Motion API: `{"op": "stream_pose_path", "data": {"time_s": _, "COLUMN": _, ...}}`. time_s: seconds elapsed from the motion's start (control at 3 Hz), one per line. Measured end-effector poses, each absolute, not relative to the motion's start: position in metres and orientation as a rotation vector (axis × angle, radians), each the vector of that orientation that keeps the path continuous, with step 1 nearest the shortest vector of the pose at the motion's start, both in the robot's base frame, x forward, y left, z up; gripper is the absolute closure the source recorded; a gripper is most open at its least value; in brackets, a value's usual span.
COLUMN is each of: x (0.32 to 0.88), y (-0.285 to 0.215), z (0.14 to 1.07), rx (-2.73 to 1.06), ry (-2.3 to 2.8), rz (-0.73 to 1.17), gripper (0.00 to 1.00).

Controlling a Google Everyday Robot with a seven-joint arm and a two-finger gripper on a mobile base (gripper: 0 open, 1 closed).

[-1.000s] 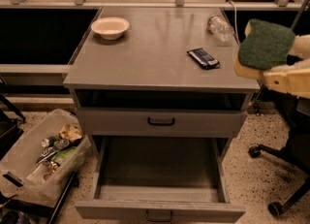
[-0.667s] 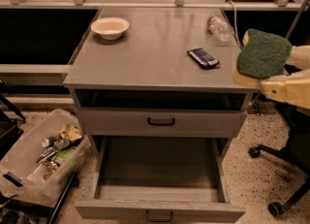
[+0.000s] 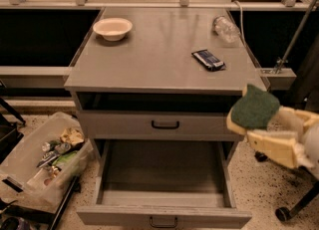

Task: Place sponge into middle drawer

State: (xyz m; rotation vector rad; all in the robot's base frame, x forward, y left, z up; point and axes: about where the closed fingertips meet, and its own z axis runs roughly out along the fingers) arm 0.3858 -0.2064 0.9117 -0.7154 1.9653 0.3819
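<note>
The claw [image 3: 262,125] hangs off the desk's [image 3: 159,64] right front corner, above the level of its top, and grips the sponge [image 3: 255,106] between two cream fingers [image 3: 271,144]. The sponge shows its dark green scouring face to the camera, with a thin strip of yellow foam along its lower left edge. It sits at the fingertips, tilted, with one corner pointing up towards the desk's edge. The upper finger is partly hidden behind the sponge, and the arm is cut off by the right border.

Low in the desk's front, the middle drawer [image 3: 124,216] stands pulled out, its grey floor bare; the bottom border clips its handle. The sponge is to the right of this drawer and above it, not over its opening. The upper drawer [image 3: 165,124] is shut. On the desk's top lie a white bowl [image 3: 112,28], a dark blue wrapper [image 3: 209,59] and a clear bottle [image 3: 226,27].
</note>
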Motion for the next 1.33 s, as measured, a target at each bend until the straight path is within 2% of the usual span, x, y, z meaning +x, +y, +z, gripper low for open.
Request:
{"op": "stream_pose_path", "data": {"time_s": 0.33, "x": 0.382, "y": -0.204, "z": 0.828, "rx": -0.585, "ry": 2.062, "rz": 0.4, "gripper": 1.0}}
{"op": "stream_pose_path", "data": {"time_s": 0.67, "x": 0.372, "y": -0.2, "z": 0.792, "rx": -0.554, "ry": 2.113, "rz": 0.386, "gripper": 1.0}}
{"op": "stream_pose_path", "data": {"time_s": 1.33, "x": 0.383, "y": -0.204, "z": 0.772, "rx": -0.531, "ry": 2.14, "rz": 0.412, "gripper": 1.0}}
